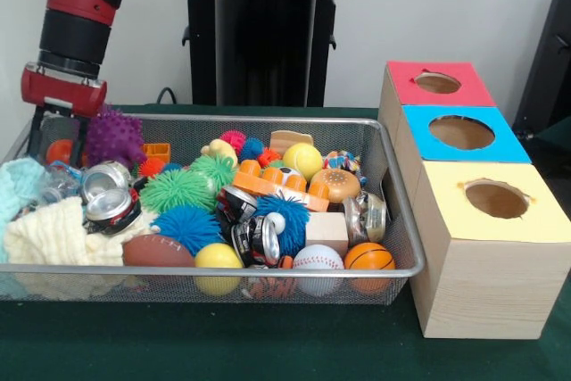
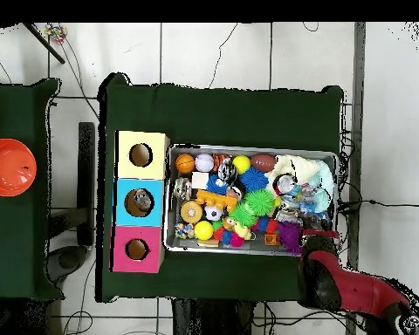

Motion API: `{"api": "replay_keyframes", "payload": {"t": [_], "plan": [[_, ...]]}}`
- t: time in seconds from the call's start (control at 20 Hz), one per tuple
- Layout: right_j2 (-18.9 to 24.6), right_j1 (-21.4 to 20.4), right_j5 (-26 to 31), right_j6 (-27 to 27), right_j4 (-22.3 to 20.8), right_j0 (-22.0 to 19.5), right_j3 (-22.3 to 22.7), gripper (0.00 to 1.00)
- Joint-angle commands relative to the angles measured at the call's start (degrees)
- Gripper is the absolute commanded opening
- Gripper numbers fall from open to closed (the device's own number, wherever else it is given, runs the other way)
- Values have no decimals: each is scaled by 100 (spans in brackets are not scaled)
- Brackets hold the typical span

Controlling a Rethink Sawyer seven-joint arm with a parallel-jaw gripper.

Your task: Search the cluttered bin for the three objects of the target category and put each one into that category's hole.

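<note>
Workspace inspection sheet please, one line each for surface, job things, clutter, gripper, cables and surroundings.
Surface: green cloth covers the table.
Job things: wire-mesh bin full of mixed items; beside it three wooden boxes, each with a round hole: red box, blue box, yellow box.
Clutter: balls including a baseball, basketball, football; spiky balls, crushed cans, cloths, a wooden block.
Gripper: gripper low at the bin's corner by the purple spiky ball; open.
Cables: cables on the floor around the table.
Surroundings: orange bowl on a neighbouring table.
</note>
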Motion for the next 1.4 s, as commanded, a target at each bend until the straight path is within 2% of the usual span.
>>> {"api": "replay_keyframes", "payload": {"t": [0.05, 0.15, 0.35, 0.45, 0.55, 0.65, 0.85, 0.9, 1.1, 1.25, 1.4], "plan": [[-1281, 992, -1654, 520, 1089, 440, 102, 100], [-1204, 1048, -1847, 513, 1125, 375, 65, 100], [-712, 955, -1851, 807, 666, 109, 17, 100], [-385, 864, -1670, 1019, 280, -85, 26, 100], [31, 723, -1366, 1257, -205, -331, 100, 100], [632, 522, -796, 1536, -692, -697, 304, 100], [1531, 202, -134, 1686, -1271, -1279, 716, 100], [1885, 133, 74, 1727, -1479, -1526, 814, 100], [2710, -83, 676, 1524, -1573, -2126, 1188, 100], [3071, -205, 1048, 1235, -1236, -2392, 1449, 100], [3129, -248, 1089, 1065, -1027, -2426, 1527, 100]]}}
